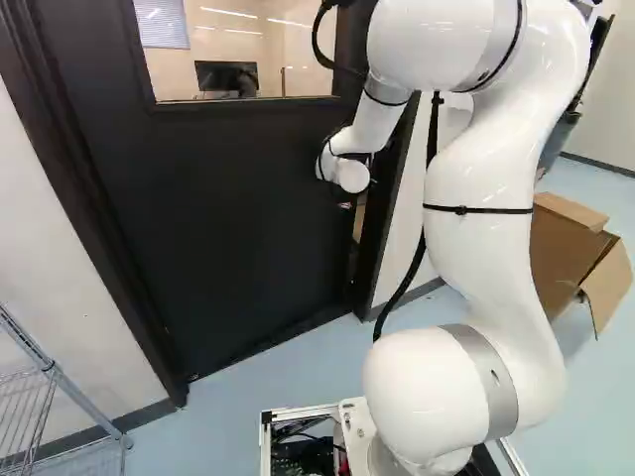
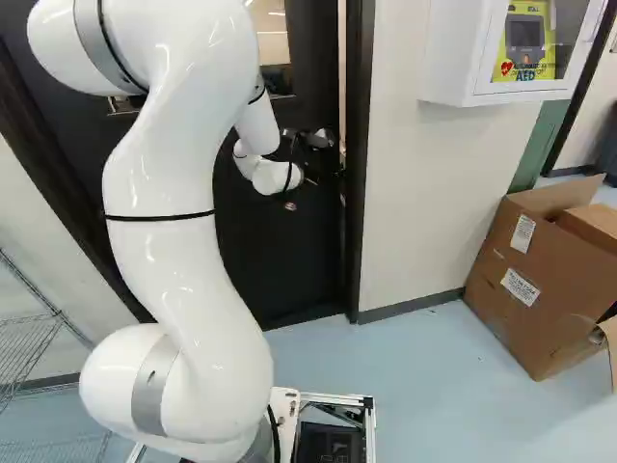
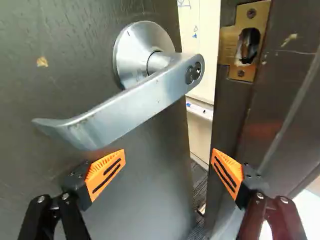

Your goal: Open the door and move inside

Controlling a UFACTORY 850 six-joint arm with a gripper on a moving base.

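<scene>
You have the door (image 1: 238,198) part of the way open. In the wrist view you can see a thin gap (image 3: 200,137) between its edge and the door frame (image 3: 280,100), with a bit of the next room showing through. The latch looks to be out of the metal plate (image 3: 247,35) on the frame, so I think the hard first bit is done.

The handle (image 3: 122,107) is on the door, just ahead of your gripper (image 3: 168,156). The gripper's two fingers are wide apart and hold nothing. One orange pad (image 3: 106,175) is in front of the door, and the other is over by the frame.

You have two big jobs left: swing the door wide, then drive in. The base (image 2: 337,400) is on your side of the doorway. The door seems to swing away from you, so a push looks like the next move. Watch the finger by the frame, as it could bump or get stuck there.

The door itself is what blocks your way most. A wire shelf (image 1: 45,372) stands by the wall at the left of the left base view. A big cardboard box (image 2: 530,280) sits on the floor at the right of the right base view, and a white case (image 2: 463,48) hangs above. Steer well away from them.
</scene>
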